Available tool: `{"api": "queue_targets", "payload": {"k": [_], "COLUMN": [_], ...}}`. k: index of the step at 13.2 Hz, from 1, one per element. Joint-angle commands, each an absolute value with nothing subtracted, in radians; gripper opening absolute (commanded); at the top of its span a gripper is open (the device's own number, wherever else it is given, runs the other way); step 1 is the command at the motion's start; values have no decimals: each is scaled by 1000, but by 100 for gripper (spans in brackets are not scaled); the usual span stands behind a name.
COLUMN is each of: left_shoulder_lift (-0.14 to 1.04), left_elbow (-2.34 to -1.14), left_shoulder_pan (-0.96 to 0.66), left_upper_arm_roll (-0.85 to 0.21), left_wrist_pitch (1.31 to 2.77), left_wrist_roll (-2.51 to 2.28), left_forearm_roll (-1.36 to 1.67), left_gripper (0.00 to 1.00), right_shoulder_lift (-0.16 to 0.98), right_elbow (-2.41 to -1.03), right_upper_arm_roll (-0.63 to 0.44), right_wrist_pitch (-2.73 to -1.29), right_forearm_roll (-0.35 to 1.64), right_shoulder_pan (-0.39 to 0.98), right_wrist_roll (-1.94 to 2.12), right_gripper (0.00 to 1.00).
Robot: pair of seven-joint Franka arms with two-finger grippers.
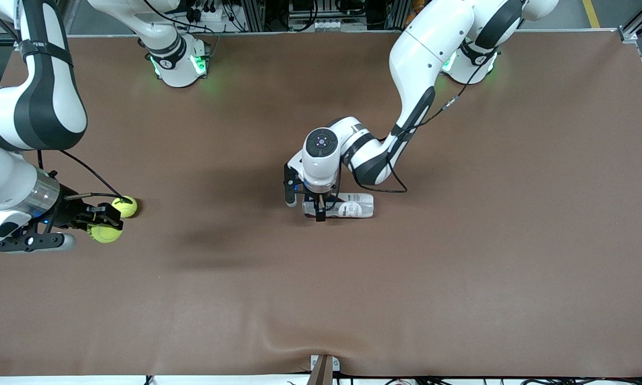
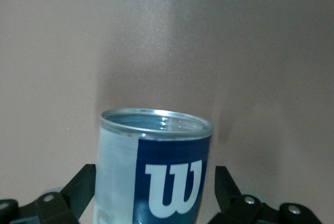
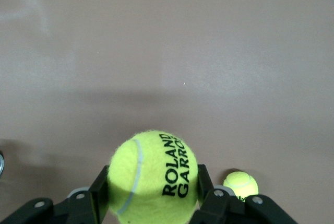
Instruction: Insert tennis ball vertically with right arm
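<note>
My right gripper (image 1: 105,230) is shut on a yellow-green tennis ball (image 1: 104,234) marked ROLAND GARROS (image 3: 153,177), held above the table at the right arm's end. A second tennis ball (image 1: 124,206) lies on the table just beside it and shows small in the right wrist view (image 3: 240,185). A clear can with a blue W label (image 1: 356,206) lies on its side in the middle of the table. My left gripper (image 1: 319,207) hangs low over it, open, with a black finger (image 2: 78,188) on each side of the can (image 2: 156,166) and a gap to its wall. The can's metal rim (image 2: 156,122) is open.
The brown mat (image 1: 460,278) covers the whole table. Both arm bases (image 1: 179,61) stand along the edge farthest from the front camera. A small bracket (image 1: 323,366) sits at the mat's nearest edge.
</note>
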State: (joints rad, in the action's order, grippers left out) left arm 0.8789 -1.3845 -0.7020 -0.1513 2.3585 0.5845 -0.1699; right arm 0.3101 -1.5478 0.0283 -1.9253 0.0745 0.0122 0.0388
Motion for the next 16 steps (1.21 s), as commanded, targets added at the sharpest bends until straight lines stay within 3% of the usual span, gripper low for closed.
{"api": "queue_targets", "payload": {"k": [1, 16], "left_shoulder_lift": [907, 928], "left_elbow": [-1361, -1368], "left_shoulder_pan": [-704, -703], "left_upper_arm_roll": [-149, -147], "left_wrist_pitch": [2396, 2405], "left_wrist_roll": [618, 657], "left_forearm_roll": [-152, -146], "left_gripper": [100, 100], "right_shoulder_lift": [282, 281], "right_elbow": [-1566, -1565], "right_upper_arm_roll": [31, 31], "right_wrist_pitch": [-1919, -1919], "right_forearm_roll": [91, 91], "right_shoulder_pan": [9, 12], "right_wrist_roll": [51, 41], "right_gripper": [38, 37]}}
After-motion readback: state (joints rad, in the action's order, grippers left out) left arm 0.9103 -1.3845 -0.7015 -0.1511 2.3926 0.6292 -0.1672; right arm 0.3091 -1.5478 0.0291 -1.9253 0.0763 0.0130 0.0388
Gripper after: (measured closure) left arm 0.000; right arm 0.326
